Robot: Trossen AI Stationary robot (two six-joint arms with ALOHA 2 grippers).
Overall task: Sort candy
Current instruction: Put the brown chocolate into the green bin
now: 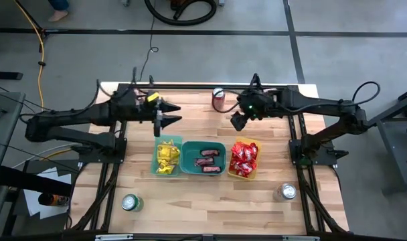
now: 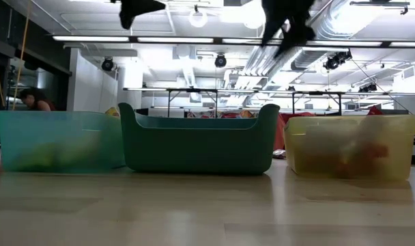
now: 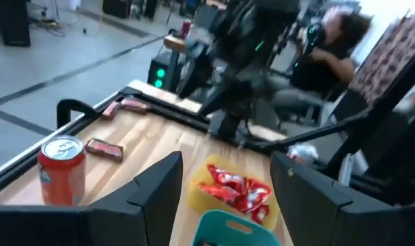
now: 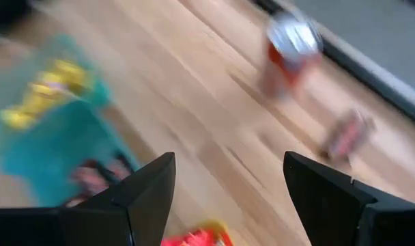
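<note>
Three bins stand in a row mid-table. The teal bin (image 1: 168, 156) holds yellow packets (image 1: 167, 154), the green bin (image 1: 203, 158) dark brown bars (image 1: 208, 161), the yellow bin (image 1: 244, 160) red packets (image 1: 243, 157). A loose brown bar (image 3: 103, 147) lies flat on the wood beside a red can (image 3: 61, 171), with more candy (image 3: 129, 104) at the far edge. My left gripper (image 1: 177, 114) hovers open behind the teal bin, pointing roughly level. My right gripper (image 1: 238, 122) hangs open behind the yellow bin, tilted down. Neither has anything between its fingers.
The red can (image 1: 219, 99) stands at the far edge between the two grippers. A green can stands near the front left corner and a silver can near the front right. Bare wood lies in front of the bins. A person (image 3: 330, 41) sits beyond the table.
</note>
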